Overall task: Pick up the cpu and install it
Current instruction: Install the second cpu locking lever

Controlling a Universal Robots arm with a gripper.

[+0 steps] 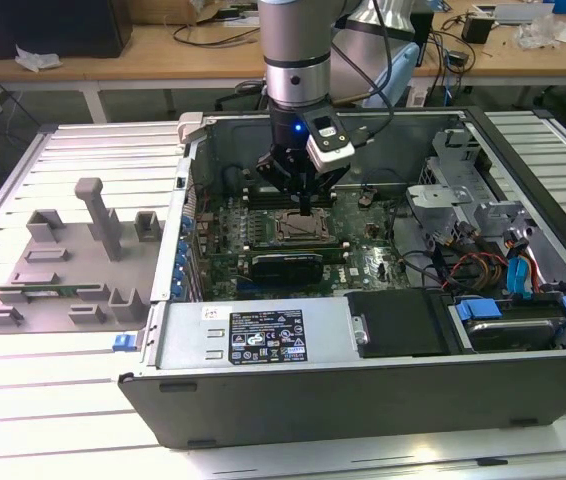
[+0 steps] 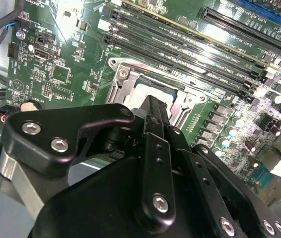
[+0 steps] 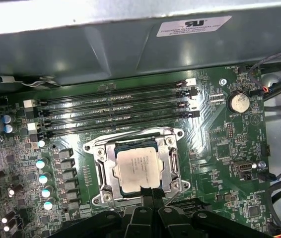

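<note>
Gripper (image 1: 306,205) hangs inside the open PC case (image 1: 383,395), fingers together into one narrow tip, clamped on nothing visible. In the first wrist view the closed tip (image 3: 150,194) sits at the 6 o'clock edge of the cpu (image 3: 136,169), touching or just above it, can't tell which.

The cpu lies flat and square inside the socket frame (image 3: 101,173), silver top up. In the second wrist view the cpu (image 2: 148,89) peeks out past the fingers (image 2: 153,106).

Memory slots (image 3: 115,111) run at 12 o'clock of the socket, coin battery (image 3: 239,102) around 2 o'clock.

Progress judgement: pick and placement look done, chip is seated. Socket retention looks closed, so locking seems done. Grey fixture tray (image 1: 63,265) sits outside the case on the exterior view's left.
</note>
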